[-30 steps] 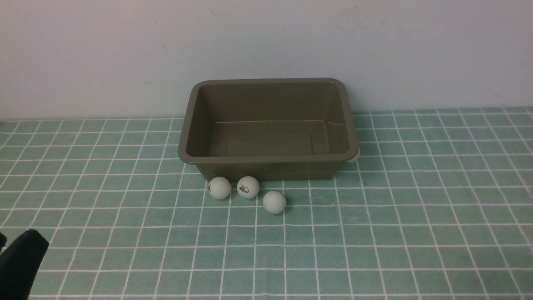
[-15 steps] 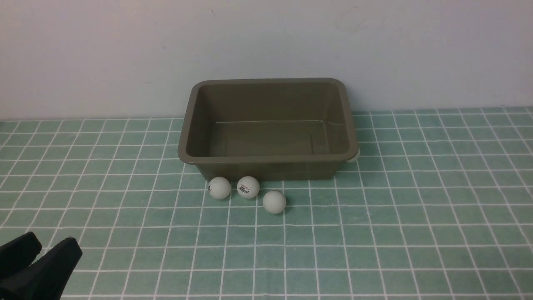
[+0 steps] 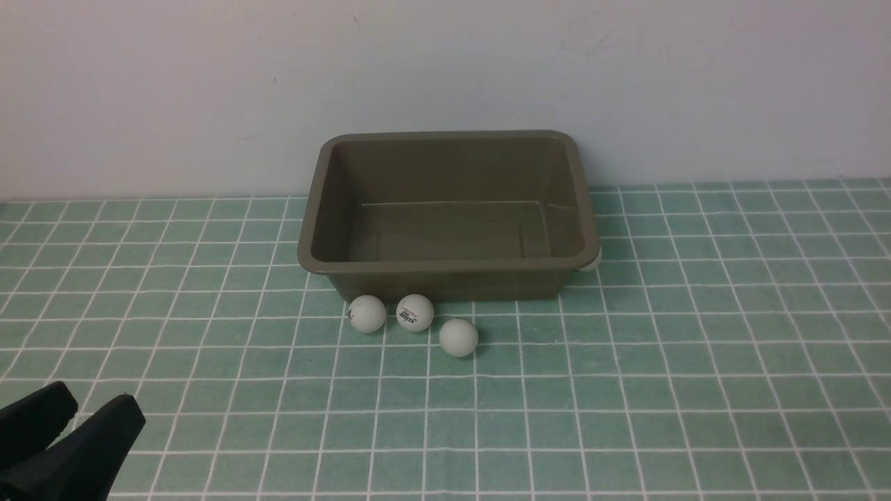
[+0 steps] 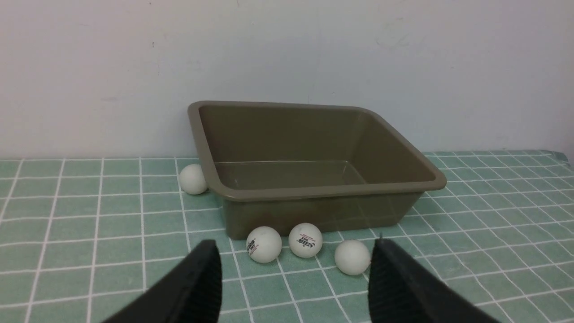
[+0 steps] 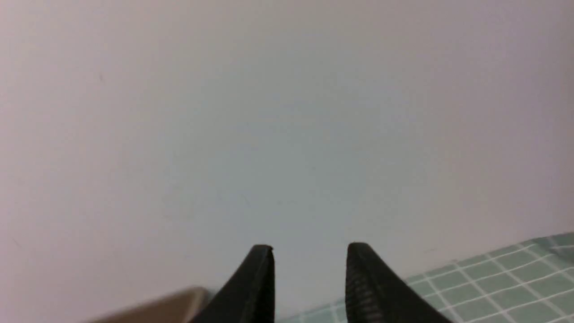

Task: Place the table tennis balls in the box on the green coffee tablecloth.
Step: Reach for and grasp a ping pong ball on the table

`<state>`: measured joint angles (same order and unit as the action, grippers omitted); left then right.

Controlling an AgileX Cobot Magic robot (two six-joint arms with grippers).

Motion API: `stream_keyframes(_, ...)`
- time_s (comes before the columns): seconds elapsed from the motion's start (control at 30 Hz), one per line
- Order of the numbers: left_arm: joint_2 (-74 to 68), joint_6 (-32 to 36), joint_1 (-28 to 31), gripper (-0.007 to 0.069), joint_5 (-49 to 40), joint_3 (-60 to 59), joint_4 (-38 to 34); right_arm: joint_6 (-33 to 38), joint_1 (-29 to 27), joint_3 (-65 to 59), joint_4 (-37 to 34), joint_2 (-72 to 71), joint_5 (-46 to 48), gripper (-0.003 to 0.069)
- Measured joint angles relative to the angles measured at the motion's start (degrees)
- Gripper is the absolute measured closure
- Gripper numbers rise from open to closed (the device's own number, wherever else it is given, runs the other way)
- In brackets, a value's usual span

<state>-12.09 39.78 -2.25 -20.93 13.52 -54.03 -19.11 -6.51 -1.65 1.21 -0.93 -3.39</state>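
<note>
Right now your left claw (image 3: 96, 403) hangs well above the green coffee tablecloth (image 3: 696, 362), close to the robot and off to the left. Its two jaws are wide apart and hold nothing. Your right claw (image 5: 309, 247) shows only in its own wrist view, up in front of the white wall (image 5: 287, 112). Its jaws are a little apart, with nothing between them.

The box (image 3: 445, 265) sits on the cloth by the wall and is empty inside. Three table tennis balls (image 3: 415, 312) lie on the cloth just in front of it. Two are side by side, and the third is a bit nearer to you. A half-hidden ball (image 3: 590, 260) peeks out from behind the box's front right corner. The left wrist view shows a side ball (image 4: 193, 179) just beside the outside of one short wall of the box.
</note>
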Motion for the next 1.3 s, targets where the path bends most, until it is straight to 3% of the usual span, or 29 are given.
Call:
stream_keyframes(0.13,0.0,1.1,0.0,0.0219,0.0,0.0,-1.0,-6.0,0.0,0.0,-2.9,0.0,-1.7,0.0447)
stream_keyframes(0.23,0.0,1.3,0.0,0.0219,0.0,0.0,-1.1,-14.7,0.0,0.0,-5.9,0.0,-3.4,0.0447)
stream_keyframes(0.43,0.0,2.3,0.0,0.0219,0.0,0.0,-1.2,-26.1,0.0,0.0,-6.9,0.0,-5.0,0.0447)
stream_keyframes(0.67,0.0,3.2,0.0,0.0219,-0.3,0.0,-1.2,-29.6,0.0,0.0,-1.2,0.0,-6.5,0.0447)
stream_keyframes(0.8,0.0,3.2,0.0,0.0219,-2.6,0.0,-1.2,-33.5,0.0,0.0,3.8,0.0,-13.9,0.0447)
stream_keyframes(0.93,0.0,3.2,0.0,0.0219,-4.8,0.0,-1.7,-43.6,0.0,0.3,18.3,0.0,-26.2,0.0447)
stream_keyframes(1.13,0.0,3.5,0.0,0.0219,-5.6,0.0,-2.2,-60.6,0.0,6.0,45.1,0.0,-26.9,0.0447)
stream_keyframes(1.17,0.0,3.6,0.0,0.0219,-5.6,0.0,-2.3,-62.5,0.0,6.4,46.8,0.0,-26.9,0.0447)
stream_keyframes(1.2,0.0,3.6,0.0,0.0219,-5.6,0.0,-2.3,-71.1,0.0,10.4,62.2,0.5,-27.6,0.0446)
stream_keyframes(1.27,0.0,3.6,0.0,0.0219,-5.6,0.0,-2.4,-82.3,0.0,15.9,82.5,2.6,-29.3,0.0445)
stream_keyframes(1.3,0.0,3.6,0.0,0.0219,-5.6,0.0,-2.4,-87.3,0.0,17.6,88.4,3.7,-30.3,0.0444)
